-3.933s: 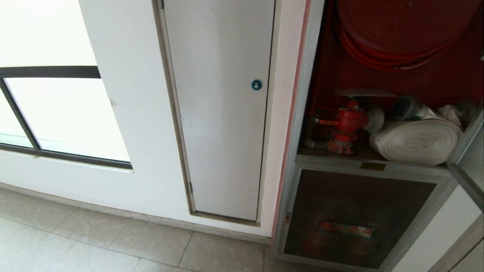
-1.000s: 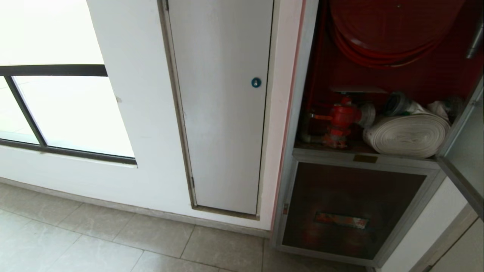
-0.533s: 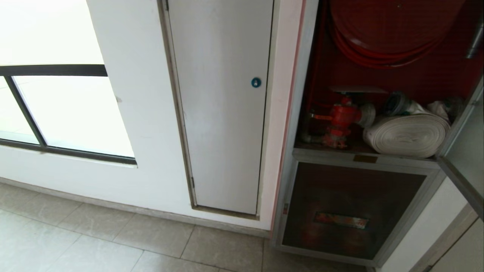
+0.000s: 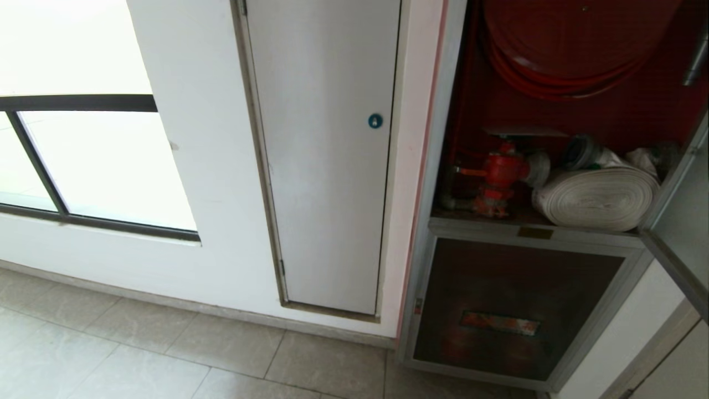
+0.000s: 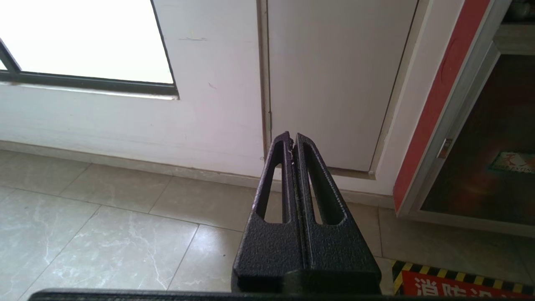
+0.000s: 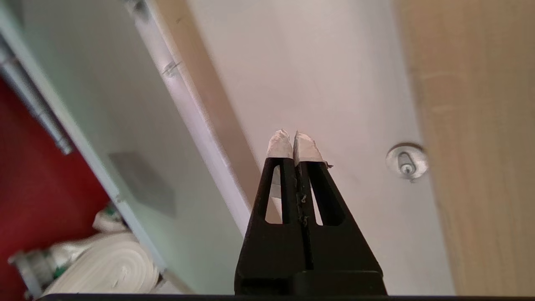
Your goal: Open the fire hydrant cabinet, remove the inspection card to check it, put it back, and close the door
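The fire hydrant cabinet stands open on the right of the head view, showing its red interior, a red hose reel, a red valve and a rolled white hose. Its door is swung out at the far right edge. My right gripper is shut and empty, with white-taped tips. It sits just past the door's silver frame edge and points at a pale wall panel. My left gripper hangs parked and shut, low over the floor tiles. The inspection card is out of view.
A grey-white flush door with a round blue lock lies left of the cabinet. A shorter dark panel with an orange label sits under the open compartment. A round silver lock is on the pale panel beyond the right gripper. A window is at far left.
Since the oldest frame the whole head picture has shifted a little, so the camera moved. Over the last second nothing in the head view has visibly changed.
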You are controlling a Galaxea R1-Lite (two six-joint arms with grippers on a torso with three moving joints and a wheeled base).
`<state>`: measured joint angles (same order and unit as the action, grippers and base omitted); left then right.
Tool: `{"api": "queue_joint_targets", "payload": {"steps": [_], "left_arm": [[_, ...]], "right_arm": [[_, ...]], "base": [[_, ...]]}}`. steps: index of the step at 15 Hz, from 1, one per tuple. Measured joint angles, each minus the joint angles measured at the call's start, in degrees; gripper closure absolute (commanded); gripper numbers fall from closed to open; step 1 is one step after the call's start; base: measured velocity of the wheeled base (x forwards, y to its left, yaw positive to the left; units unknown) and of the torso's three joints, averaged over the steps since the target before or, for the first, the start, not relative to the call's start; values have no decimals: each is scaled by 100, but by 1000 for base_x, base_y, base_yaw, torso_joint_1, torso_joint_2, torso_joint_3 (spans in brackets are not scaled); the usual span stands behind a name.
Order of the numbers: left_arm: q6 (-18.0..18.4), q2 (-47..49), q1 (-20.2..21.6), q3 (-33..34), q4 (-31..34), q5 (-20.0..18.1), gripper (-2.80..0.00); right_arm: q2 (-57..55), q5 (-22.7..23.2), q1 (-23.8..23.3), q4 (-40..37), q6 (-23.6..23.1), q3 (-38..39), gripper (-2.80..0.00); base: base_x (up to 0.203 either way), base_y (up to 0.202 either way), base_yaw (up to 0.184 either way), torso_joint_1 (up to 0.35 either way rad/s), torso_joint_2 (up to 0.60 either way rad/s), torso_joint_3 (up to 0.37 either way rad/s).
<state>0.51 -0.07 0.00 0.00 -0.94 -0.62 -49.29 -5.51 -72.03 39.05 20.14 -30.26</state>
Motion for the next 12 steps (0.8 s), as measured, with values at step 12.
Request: {"api": "queue_joint_targets", "payload": {"steps": [12], "left_arm": [[1, 0, 0, 0, 0, 2, 0]], "right_arm": [[-804, 360, -322, 33, 22, -343, 0]], "base": [[0, 0, 0, 0, 0, 0]]}}
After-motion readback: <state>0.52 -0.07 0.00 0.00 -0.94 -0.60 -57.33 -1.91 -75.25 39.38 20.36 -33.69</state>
